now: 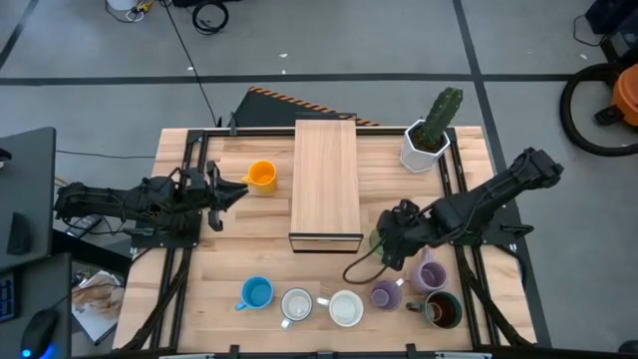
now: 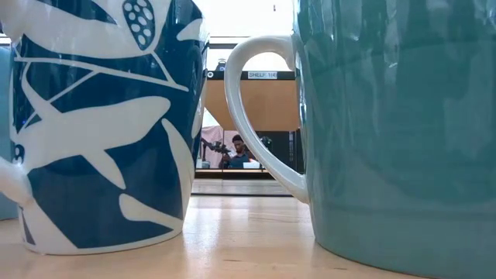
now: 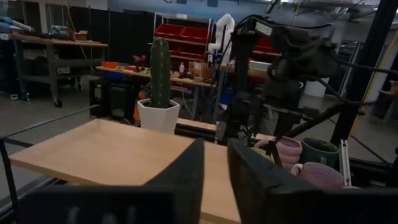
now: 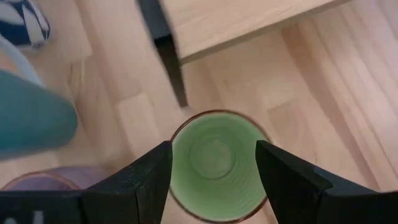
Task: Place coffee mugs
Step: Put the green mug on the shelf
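Note:
An orange mug stands upright on the table, left of a wooden riser. My left gripper is high above the table, level, and its fingers stand a little open with nothing between them. A green mug stands upright by the riser's near right corner. My right gripper hovers over it, pointing steeply down and open, with one finger over each side of the rim. Blue, white, purple and dark mugs stand along the near edge.
A white planter with a cactus stands at the far right of the table. Right in front of the low camera stand a blue-and-white patterned mug and a teal mug. Black frame rails run along both table sides.

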Tool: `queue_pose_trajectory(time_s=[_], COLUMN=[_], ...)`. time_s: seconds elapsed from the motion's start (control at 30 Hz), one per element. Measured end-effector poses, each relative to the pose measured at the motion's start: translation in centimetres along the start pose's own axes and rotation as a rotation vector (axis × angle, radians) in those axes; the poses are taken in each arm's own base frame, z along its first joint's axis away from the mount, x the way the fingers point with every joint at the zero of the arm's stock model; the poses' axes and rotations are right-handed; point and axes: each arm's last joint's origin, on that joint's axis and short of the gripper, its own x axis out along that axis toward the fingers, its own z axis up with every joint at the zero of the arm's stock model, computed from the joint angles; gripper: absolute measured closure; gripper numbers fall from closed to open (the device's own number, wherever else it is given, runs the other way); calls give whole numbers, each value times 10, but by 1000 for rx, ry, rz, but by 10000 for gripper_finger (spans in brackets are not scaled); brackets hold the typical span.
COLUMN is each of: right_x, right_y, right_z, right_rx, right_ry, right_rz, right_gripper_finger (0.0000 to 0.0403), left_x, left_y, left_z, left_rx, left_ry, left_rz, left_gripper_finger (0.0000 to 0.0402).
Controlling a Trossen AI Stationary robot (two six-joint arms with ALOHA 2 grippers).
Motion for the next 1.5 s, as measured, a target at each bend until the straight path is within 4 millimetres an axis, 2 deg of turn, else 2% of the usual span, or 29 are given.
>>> queue_pose_trajectory(time_s=[0.17,0.37,0.73,1.0,1.3,1.5], right_x=[12,33,60,60,62,62], right_y=[16,25,33,28,27,21], right_z=[0,-4,-9,-8,-6,-4], right_rx=[-33,-54,-115,-169,-266,-274], right_ry=[118,210,327,346,360,397], right_rz=[-15,-42,-68,-81,-61,-61], right_gripper_finger=[166,173,227,282,366,378], left_x=[0,0,0,0,0,0], left_y=[0,1,1,-1,-1,-1], left_z=[0,0,0,0,0,0], left_rx=[0,-2,-6,7,11,12], left_ry=[1,-1,-1,0,5,6], left_rz=[1,35,34,-24,-37,-37], left_gripper_finger=[276,278,280,280,280,280])
